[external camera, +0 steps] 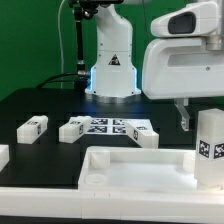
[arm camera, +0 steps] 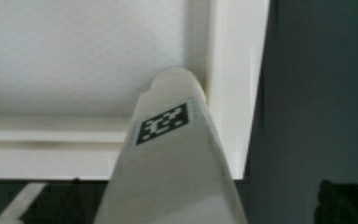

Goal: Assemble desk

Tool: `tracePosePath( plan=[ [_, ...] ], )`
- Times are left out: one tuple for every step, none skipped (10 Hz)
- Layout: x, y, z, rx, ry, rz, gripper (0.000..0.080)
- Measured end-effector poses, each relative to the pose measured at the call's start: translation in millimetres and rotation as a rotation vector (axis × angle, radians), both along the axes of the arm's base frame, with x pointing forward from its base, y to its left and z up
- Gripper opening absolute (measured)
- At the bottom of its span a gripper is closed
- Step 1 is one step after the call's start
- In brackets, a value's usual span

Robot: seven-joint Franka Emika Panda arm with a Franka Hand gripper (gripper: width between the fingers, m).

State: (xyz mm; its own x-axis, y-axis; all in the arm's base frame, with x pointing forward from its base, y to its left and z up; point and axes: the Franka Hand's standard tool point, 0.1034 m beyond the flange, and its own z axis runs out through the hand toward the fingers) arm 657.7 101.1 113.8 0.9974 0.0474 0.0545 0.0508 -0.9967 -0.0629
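The leg (external camera: 211, 148) I am working on stands upright directly under my gripper (external camera: 200, 118). Its long axis runs straight down from my wrist, so I judge the coming move goes along or about that vertical line, not sideways. One finger (external camera: 185, 116) shows just beside the leg on the exterior view's left and the other is hidden. In the wrist view the leg fills the space between them, but I am not clamping it, only straddling it. The leg is a white square-section piece with a black-and-white tag (arm camera: 163, 123) on its face. Its lower end meets a corner of the tabletop (external camera: 120, 168), where two raised rims join; whether it sits fully in the socket I cannot see. The tabletop lies flat, white and shallow-rimmed, on the black table (external camera: 40, 100). Beyond it, spare legs (external camera: 33, 126) lie on their sides around the marker board (external camera: 112, 127), well apart from me.
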Motion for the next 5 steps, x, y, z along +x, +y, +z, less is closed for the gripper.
tracePosePath(
  plan=[
    [-0.1,0.5,-0.1,-0.004,-0.004,0.055,0.0649],
    [-0.1,0.2,-0.1,-0.014,-0.009,0.139,0.0649],
    [0.0,0.0,-0.1,-0.017,-0.012,0.179,0.0649],
    [0.1,-0.8,-0.1,-0.023,-0.017,0.258,0.0649],
    [0.1,-0.9,-0.2,-0.023,-0.016,0.258,0.0515]
  ],
)
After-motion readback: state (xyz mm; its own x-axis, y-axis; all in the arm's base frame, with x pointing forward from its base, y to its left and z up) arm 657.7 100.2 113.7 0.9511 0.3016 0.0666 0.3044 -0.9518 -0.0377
